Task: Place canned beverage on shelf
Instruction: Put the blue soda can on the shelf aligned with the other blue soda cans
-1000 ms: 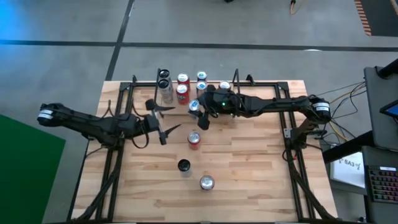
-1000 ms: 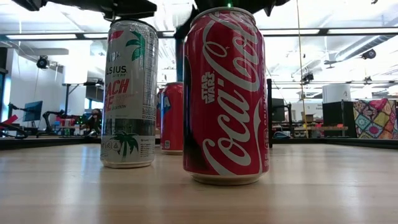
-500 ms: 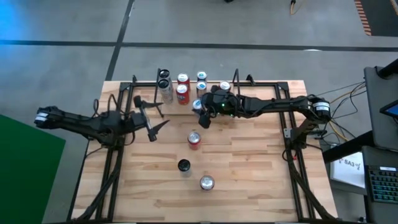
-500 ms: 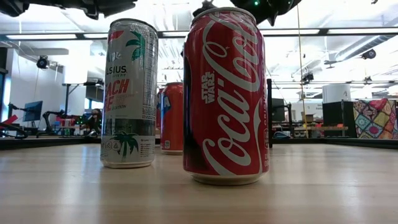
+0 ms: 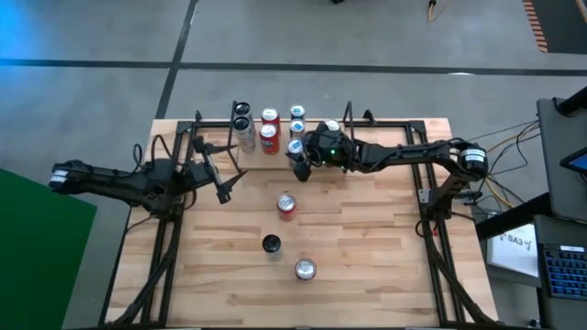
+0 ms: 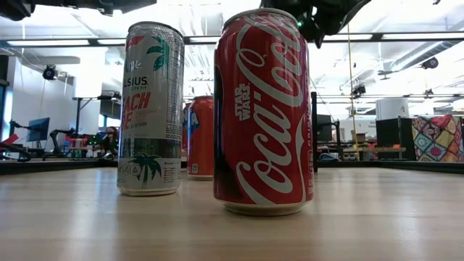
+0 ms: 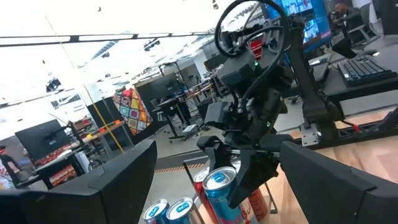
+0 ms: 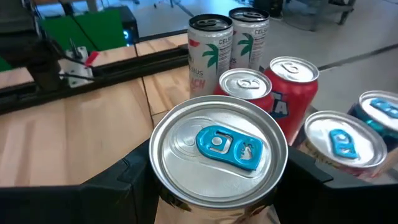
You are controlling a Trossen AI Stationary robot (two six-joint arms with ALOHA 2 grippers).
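blue-tabbed silver beverage can [image 8: 217,163] clenched in right gripper [image 5: 298,161], just beside the thin black rod shelf [image 5: 284,128].
left gripper [image 5: 223,179] spread wide, holding nothing, over the wooden table [image 5: 367,247].

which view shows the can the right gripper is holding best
The right wrist view: the blue-tab can fills it, clamped between the right gripper fingers. The left wrist view shows it smaller from the side; the high view only tiny by the shelf; the low view hides it.
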